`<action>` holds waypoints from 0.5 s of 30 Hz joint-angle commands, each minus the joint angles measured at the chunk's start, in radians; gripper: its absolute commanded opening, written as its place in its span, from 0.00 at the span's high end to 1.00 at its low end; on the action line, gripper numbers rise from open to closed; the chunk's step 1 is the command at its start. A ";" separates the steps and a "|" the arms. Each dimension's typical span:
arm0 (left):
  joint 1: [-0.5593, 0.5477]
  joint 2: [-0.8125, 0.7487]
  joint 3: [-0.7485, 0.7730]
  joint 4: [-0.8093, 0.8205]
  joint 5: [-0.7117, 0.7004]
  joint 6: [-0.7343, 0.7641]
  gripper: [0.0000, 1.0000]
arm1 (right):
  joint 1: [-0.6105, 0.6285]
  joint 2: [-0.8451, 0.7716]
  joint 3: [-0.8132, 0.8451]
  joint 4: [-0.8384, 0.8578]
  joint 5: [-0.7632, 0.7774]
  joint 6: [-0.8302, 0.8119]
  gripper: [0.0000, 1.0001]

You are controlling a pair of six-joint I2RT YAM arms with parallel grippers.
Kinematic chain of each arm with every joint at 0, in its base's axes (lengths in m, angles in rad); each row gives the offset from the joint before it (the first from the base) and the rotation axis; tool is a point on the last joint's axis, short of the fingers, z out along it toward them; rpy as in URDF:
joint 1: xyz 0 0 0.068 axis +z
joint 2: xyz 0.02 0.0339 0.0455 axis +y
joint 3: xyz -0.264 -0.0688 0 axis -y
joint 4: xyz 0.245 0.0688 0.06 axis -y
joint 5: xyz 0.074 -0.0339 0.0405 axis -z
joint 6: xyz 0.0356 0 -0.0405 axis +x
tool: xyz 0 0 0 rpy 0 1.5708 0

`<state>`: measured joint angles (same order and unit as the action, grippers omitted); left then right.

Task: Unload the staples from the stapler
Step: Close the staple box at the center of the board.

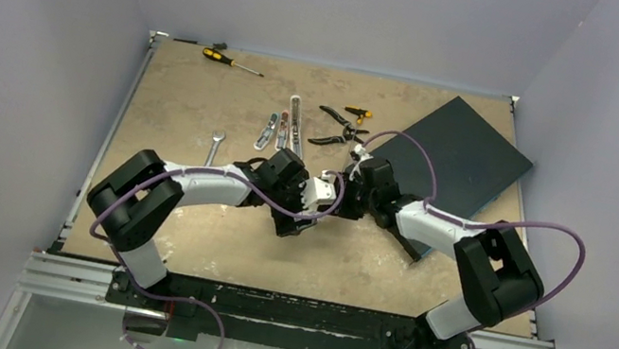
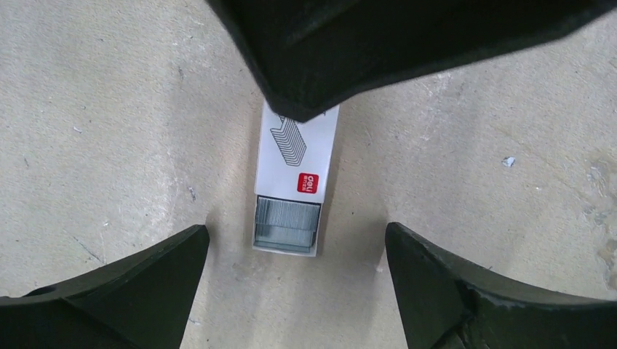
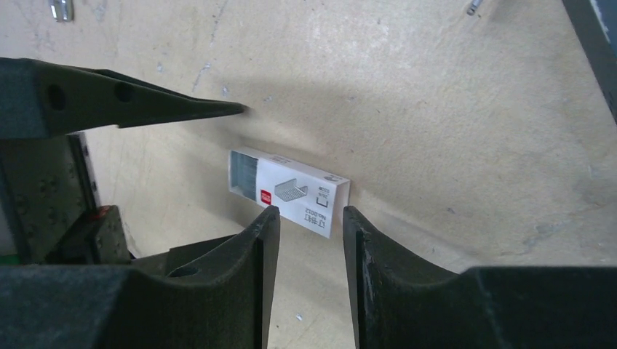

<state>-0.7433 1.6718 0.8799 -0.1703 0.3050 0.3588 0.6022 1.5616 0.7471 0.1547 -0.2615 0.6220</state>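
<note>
A small white box (image 2: 298, 156) lies flat on the table. Its near end is open and shows a silvery ribbed block of staples (image 2: 287, 218). My left gripper (image 2: 297, 228) stands wide open just short of that end, holding nothing. My right gripper (image 3: 311, 209) is open, its fingers parted just before the box (image 3: 305, 193) with nothing between them. One of its fingers (image 2: 407, 43) hangs over the box's far end. From above, both grippers, left (image 1: 306, 201) and right (image 1: 342, 198), meet around the box (image 1: 320, 192). A long silvery piece that looks like the stapler (image 1: 296, 122) lies behind them.
Black pliers (image 1: 338, 128), two small silvery pieces (image 1: 273, 131), a wrench (image 1: 214, 146) and a yellow-handled screwdriver (image 1: 230, 60) lie at the back. A dark board (image 1: 467, 159) lies at the back right, beside the right arm.
</note>
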 commanded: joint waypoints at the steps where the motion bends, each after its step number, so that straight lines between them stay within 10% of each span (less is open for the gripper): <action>1: -0.003 -0.070 -0.020 0.024 0.019 -0.004 0.09 | 0.002 -0.022 0.037 -0.080 0.077 -0.024 0.59; 8: -0.002 -0.242 -0.060 0.017 -0.047 -0.078 0.05 | 0.003 -0.057 0.044 -0.145 0.175 -0.031 0.58; 15: 0.010 -0.477 -0.095 0.049 -0.463 -0.428 0.03 | 0.002 -0.079 0.033 -0.144 0.191 -0.056 0.59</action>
<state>-0.7422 1.2911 0.7929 -0.1627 0.1310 0.1883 0.6022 1.5089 0.7536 0.0315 -0.1104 0.5968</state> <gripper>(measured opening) 0.967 0.415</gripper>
